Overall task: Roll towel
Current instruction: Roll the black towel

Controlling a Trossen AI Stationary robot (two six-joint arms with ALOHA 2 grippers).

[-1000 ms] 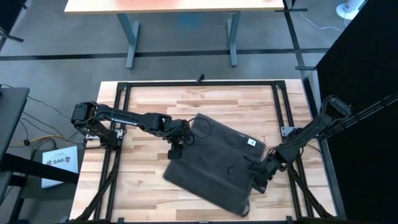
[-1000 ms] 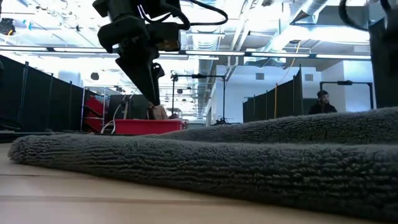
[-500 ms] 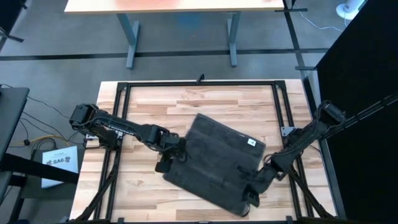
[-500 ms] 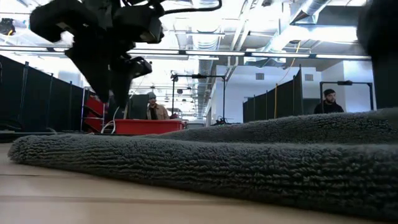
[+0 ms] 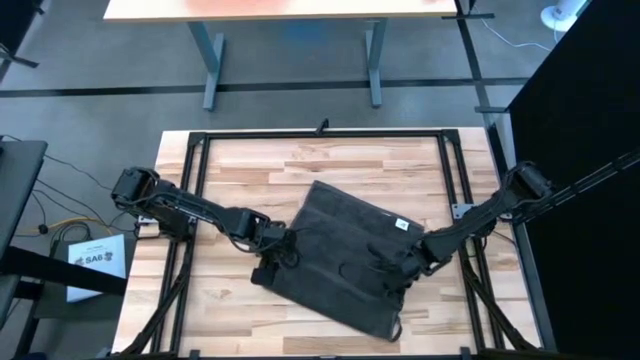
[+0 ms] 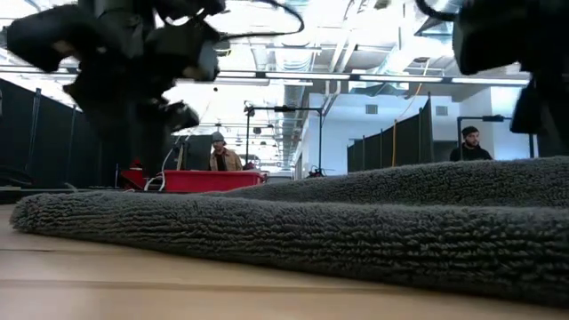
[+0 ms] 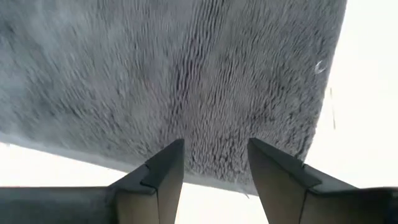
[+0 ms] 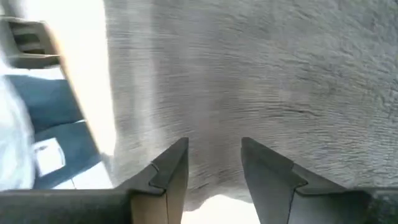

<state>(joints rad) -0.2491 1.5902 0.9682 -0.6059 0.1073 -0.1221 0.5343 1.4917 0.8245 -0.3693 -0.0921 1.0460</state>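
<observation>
From the low view, the near hem of the towel [image 6: 293, 244] fills the foreground as a thick grey ridge lying on the table [image 6: 107, 289]; past it, 2 dark blurred arm shapes hang over the cloth, and far behind them 2 people [image 6: 220, 152] are in the room, 1 by a red bin [image 6: 200, 180] and 1 at the far right. From above, the towel [image 5: 345, 260] lies flat and skewed on the table [image 5: 230, 160], between the 2 claws, with its small white tag [image 5: 402, 225] up near the right one. The left claw [image 5: 283, 258] sits at the towel's left edge, low over the cloth; in its own wrist view the left claw [image 7: 214, 163] has its 2 fingers [image 7: 163, 171] spread apart with nothing between them, the towel [image 7: 186, 81] right under and ahead of the tips and the towel's edge crossing just behind them. The right claw [image 5: 405, 268] is over the towel's right part, just inside that edge and below the tag; in its wrist view the right claw [image 8: 214, 158] is likewise parted and holds nothing, its fingers [image 8: 168, 168] poised over the towel [image 8: 261, 74], with the cloth's edge and bare table [image 8: 87, 81] off to 1 side. The towel shows no rolled part.
</observation>
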